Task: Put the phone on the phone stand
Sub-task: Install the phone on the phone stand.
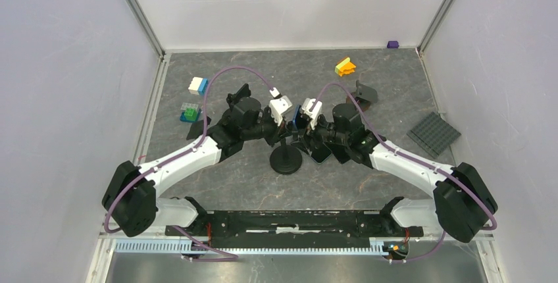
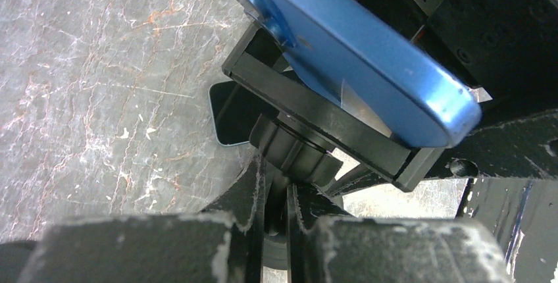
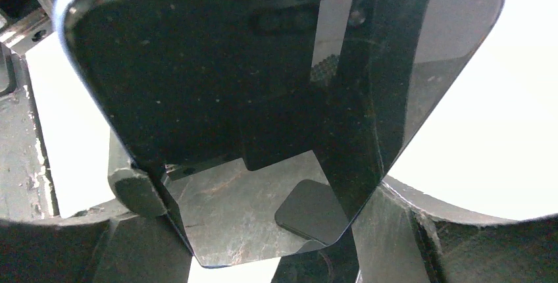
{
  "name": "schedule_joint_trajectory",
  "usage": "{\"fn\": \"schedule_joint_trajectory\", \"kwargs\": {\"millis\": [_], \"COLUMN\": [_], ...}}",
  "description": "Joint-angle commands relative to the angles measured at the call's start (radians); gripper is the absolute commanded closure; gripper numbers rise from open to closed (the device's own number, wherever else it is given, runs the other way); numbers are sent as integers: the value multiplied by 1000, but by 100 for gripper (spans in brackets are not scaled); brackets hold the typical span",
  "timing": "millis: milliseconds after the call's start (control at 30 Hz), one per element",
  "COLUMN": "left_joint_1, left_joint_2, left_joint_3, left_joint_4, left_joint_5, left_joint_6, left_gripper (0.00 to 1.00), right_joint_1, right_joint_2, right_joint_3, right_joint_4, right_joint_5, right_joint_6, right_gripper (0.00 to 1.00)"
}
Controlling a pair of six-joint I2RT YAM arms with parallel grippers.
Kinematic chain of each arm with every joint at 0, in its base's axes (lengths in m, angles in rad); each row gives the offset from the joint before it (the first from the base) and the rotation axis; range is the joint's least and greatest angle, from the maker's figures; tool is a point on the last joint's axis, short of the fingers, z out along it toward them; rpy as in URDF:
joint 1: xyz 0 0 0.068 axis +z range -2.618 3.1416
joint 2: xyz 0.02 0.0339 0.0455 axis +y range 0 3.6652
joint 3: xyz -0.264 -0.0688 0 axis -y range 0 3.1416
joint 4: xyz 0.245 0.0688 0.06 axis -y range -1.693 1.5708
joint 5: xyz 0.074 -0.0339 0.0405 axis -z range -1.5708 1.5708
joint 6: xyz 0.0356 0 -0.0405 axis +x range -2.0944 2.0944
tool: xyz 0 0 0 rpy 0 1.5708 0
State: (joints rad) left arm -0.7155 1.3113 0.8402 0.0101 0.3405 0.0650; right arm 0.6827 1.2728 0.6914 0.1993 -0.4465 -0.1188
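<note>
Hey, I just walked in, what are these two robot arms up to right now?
The right gripper holds the blue phone by its edges, tilted over the cradle of the black phone stand. The left gripper is shut on the stand's stem, apparently steadying it. The phone does not look fully seated in the cradle yet.

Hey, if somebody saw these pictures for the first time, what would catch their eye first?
The bright blue phone, held tilted in the right tool at the middle of the grey marbled table, right at the cradle of the black phone stand. Next, the two arms meeting there, with the left tool pinched on the stand's stem. Further back, an orange and yellow block stands out.
</note>
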Motion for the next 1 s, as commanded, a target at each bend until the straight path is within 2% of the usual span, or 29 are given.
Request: {"fn": "schedule_joint_trajectory", "kwargs": {"millis": [0,467,667,967], "left_joint_1": [-3,-18,-13,-4], "left_joint_2": [83,148,174,188], "left_joint_3": [59,66,70,70], "left_joint_4": [73,78,75,73], "left_joint_5": [-248,-382,-406,-407], "left_joint_6": [-55,-54,-83,-81], "left_gripper": [98,98,98,98], "right_joint_1": [197,259,304,310], "right_joint_2": [-4,-19,-11,-33], "right_joint_3": [78,145,181,195], "right_joint_4": [88,6,-66,-101], "right_joint_5": [-383,-491,-510,-511], "right_joint_6": [-36,-83,-138,-169], "right_gripper": [100,100,100,100]}}
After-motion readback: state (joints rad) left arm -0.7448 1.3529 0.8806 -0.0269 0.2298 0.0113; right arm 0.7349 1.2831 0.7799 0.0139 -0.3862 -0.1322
